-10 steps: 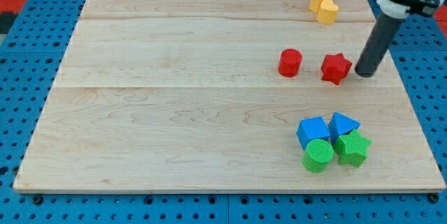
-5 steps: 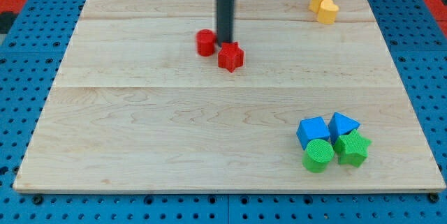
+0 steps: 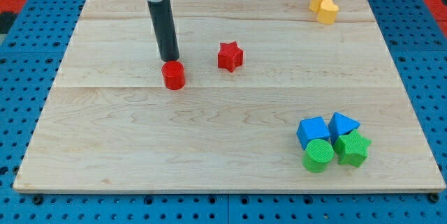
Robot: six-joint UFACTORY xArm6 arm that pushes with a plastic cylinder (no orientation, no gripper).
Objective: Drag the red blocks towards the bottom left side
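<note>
Touching red cylinder (image 3: 173, 75): my tip (image 3: 170, 59) | red star (image 3: 230, 56) apart, rightward

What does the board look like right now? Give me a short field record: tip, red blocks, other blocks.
tip: my tip sits just above the red cylinder in the view, touching or nearly touching it
red cylinder: left of board centre, near the seam between planks
red star: apart, to the view's right of the cylinder and the rod
yellow blocks: pair at the view's top right
blue and green blocks: blue cube, second blue block, green cylinder, green star, clustered at the view's bottom right
task status: neither red block at the bottom left yet
</note>
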